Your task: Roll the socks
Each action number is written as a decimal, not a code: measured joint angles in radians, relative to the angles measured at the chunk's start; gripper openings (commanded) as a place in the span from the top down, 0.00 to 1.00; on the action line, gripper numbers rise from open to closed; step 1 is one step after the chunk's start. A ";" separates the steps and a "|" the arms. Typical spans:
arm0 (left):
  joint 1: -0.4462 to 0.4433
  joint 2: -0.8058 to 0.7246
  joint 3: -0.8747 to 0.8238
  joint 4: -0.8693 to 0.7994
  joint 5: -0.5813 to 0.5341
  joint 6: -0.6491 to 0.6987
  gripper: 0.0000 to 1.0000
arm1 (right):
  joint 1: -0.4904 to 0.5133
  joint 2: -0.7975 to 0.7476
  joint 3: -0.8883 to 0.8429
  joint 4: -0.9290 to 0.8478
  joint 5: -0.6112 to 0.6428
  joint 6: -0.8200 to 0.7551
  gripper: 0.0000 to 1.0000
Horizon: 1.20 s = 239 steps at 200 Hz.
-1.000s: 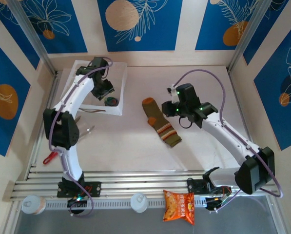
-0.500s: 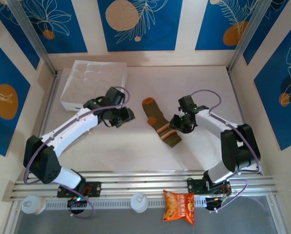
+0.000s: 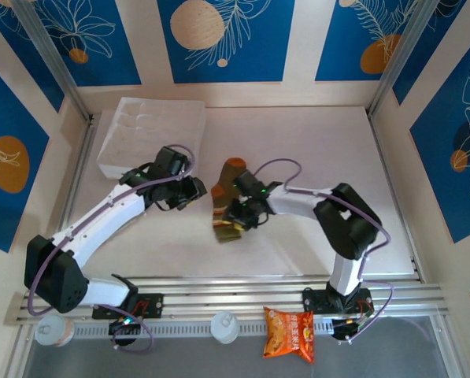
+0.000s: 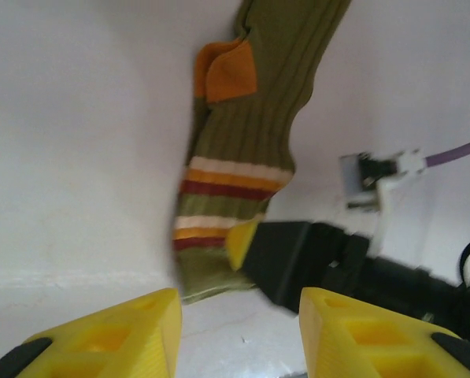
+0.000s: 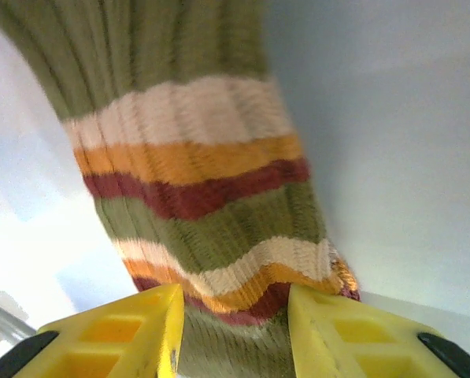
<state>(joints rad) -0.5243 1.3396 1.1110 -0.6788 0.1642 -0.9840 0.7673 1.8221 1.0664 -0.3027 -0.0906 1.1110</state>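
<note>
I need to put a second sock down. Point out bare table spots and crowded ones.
Free: far right corner of the table, beyond the right arm; the near strip along the rail. Crowded: mid-table, where left gripper and right gripper meet at the olive sock; white tray fills the far left.

Olive sock (image 4: 246, 126), orange heel; right end effector (image 4: 242, 246) at striped cuff.

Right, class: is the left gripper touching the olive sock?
Apart. The left wrist view shows a strip of bare table between the open left gripper and the olive sock at its striped cuff.
</note>
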 measured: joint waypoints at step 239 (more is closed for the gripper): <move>0.100 -0.591 -0.669 0.163 0.146 -0.448 0.51 | 0.288 -0.080 -0.187 0.291 0.336 -1.906 0.52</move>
<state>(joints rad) -0.4240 0.7490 0.4419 -0.5156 0.3107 -1.4322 1.0550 1.7420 0.8795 -0.0120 0.2455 -0.7952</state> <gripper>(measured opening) 0.493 0.531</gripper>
